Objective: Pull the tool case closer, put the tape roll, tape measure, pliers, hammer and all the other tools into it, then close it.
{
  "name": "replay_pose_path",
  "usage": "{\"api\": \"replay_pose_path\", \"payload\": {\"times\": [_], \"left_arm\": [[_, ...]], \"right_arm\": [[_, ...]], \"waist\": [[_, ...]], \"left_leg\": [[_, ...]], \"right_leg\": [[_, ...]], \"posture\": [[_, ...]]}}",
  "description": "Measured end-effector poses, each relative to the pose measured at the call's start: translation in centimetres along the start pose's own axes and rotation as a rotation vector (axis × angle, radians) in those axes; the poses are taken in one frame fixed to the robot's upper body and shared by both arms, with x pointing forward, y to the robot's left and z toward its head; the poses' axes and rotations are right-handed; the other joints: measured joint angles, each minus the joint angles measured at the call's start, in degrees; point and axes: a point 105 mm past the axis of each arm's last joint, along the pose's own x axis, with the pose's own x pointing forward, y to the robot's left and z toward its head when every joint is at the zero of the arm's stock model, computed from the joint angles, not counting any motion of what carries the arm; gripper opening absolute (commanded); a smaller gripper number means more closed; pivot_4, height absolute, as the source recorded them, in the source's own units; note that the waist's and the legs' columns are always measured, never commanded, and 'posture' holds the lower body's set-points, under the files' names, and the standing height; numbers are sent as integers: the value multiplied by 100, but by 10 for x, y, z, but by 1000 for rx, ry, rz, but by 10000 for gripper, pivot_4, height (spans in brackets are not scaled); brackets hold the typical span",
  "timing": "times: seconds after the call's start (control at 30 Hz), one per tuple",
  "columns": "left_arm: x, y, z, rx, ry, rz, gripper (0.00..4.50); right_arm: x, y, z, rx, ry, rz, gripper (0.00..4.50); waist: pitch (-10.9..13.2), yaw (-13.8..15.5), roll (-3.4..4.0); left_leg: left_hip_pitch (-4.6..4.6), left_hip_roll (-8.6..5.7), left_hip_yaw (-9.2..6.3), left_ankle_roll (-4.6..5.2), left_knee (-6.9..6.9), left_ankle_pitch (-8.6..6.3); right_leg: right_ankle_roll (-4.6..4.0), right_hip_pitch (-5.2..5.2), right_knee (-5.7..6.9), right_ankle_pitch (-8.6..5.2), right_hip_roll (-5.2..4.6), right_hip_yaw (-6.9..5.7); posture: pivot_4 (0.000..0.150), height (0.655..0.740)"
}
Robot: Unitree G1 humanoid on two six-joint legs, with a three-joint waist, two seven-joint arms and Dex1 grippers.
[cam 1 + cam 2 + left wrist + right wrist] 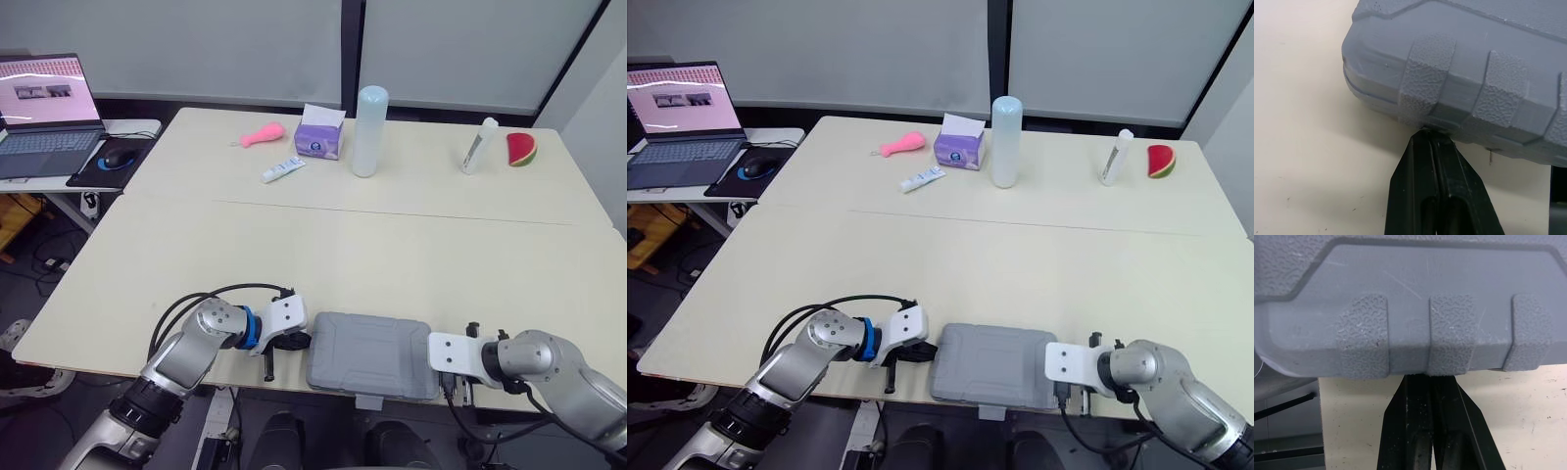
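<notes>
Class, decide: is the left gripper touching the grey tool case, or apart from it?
Touching. The left wrist view shows the left gripper, fingers shut, pressed against the tool case with no gap.

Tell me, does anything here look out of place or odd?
The tool case lies closed at the near edge of the table, its latch hanging past it; it might slip off. The left pincer and right pincer, both shut, touch its ends.

Bright, even light (v. soft shadows).
</notes>
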Motion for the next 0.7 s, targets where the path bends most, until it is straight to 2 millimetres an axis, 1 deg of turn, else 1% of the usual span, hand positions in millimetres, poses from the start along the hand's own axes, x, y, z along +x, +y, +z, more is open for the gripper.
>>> {"api": "replay_pose_path", "payload": {"times": [0.23, 0.33, 0.4, 0.5, 0.57, 0.7], "left_arm": [[0, 0, 0, 6, 1, 1, 0], [-6, 0, 0, 19, -5, -13, 0], [-19, 6, -1, 24, -15, 6, 0], [-51, 17, 0, 50, -42, 41, 0], [-71, 18, 4, 83, -67, 38, 0], [-101, 16, 4, 114, -85, 42, 0]], "right_arm": [[-1, -1, -1, 4, 1, -8, 147], [-13, -6, -2, 19, -7, -41, 147], [-27, -11, -6, 29, 2, -66, 147], [-53, -16, -13, 42, -3, -95, 147], [-72, -17, -8, 53, -68, -105, 147], [-112, -17, 4, 68, -176, -104, 147]], "waist": [[0, 1, 0], [0, 2, 0], [0, 2, 0], [0, 0, 1], [0, 0, 1], [0, -1, 0]], "left_leg": [[-1, 0, 0, 0, 1, 0], [-2, 0, 0, -1, 2, 1], [-1, 1, -1, -1, 2, 0], [2, 3, -3, 0, 2, 0], [1, 2, -2, 0, 1, 0], [4, 2, -3, 5, 1, -3]], "right_leg": [[0, 0, 1, 0, 0, 0], [0, -1, 2, 0, 0, 0], [0, -1, 5, 0, 0, -2], [0, 1, 6, 0, 0, -4], [0, 2, 5, 0, 0, -5], [0, 8, 1, 0, 0, -7]], "posture": [[1500, 7002], [1500, 7002], [1500, 7002], [1500, 7002], [1500, 7002], [1500, 7002]]}}
